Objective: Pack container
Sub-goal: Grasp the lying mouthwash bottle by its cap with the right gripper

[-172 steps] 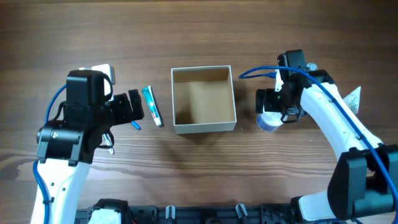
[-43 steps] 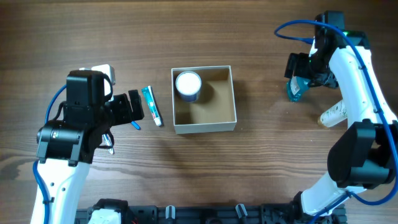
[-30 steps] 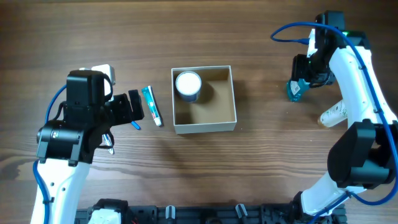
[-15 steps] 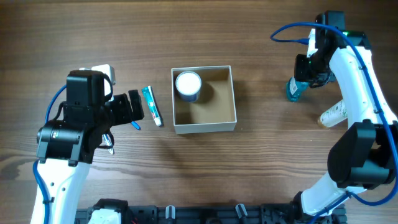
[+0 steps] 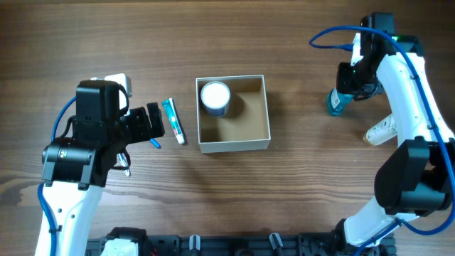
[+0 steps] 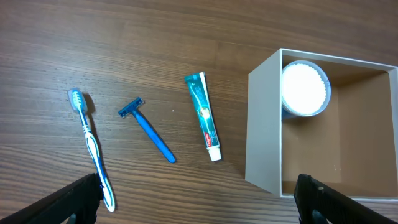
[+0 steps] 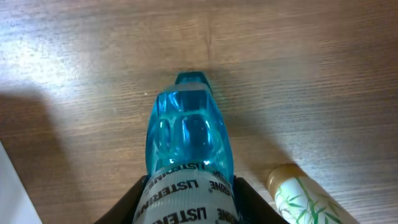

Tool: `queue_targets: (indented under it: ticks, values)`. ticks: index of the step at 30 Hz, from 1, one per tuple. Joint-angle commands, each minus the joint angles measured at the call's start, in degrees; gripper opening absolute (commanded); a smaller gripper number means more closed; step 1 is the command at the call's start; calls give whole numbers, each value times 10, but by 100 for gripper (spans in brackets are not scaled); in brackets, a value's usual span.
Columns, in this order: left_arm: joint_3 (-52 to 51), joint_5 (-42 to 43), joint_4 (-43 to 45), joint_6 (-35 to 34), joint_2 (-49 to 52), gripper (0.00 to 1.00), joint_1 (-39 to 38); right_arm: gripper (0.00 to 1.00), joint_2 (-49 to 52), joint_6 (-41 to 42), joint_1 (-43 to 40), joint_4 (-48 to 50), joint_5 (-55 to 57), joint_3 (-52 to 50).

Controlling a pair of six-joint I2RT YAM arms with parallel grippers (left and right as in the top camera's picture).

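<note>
The container [image 5: 233, 147] is a square white box with a brown inside, at the table's middle; its wall [image 6: 264, 130] also shows in the left wrist view. A white-lidded jar [image 5: 215, 96] [image 6: 304, 88] stands in its far left corner. My right gripper [image 5: 350, 87] [image 7: 188, 193] is shut on a blue mouthwash bottle [image 5: 335, 104] [image 7: 188, 140] far right of the container, with a finger on each side of its label. My left gripper [image 5: 151, 122] [image 6: 199, 205] hangs wide open left of the container, holding nothing.
A toothpaste tube [image 5: 173, 121] [image 6: 204, 116], a blue razor [image 6: 147, 129] and a toothbrush [image 6: 91, 146] lie on the wood left of the container. A white tube with a leaf print [image 5: 382, 129] [image 7: 298, 196] stands on its cap just beside the mouthwash bottle.
The right gripper's jaws have closed on the mouthwash bottle, which shifted slightly. The left arm, the container and the items on the left have not moved.
</note>
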Motion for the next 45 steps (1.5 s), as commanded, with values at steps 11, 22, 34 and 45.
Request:
queue_targets:
  ticks: [11, 22, 34, 45]
  values:
    - [10, 7, 0, -5, 1, 100, -3, 4, -135, 41, 187, -147, 8, 229]
    - [10, 7, -1, -5, 1, 100, -3, 4, -89, 151, 357, -92, 8, 234]
    - [10, 7, -1, -5, 1, 100, -3, 4, -78, 186, 353, -97, 71, 234]
    - [10, 7, -2, -5, 1, 100, -3, 5, -78, 241, 305, -121, 71, 234]
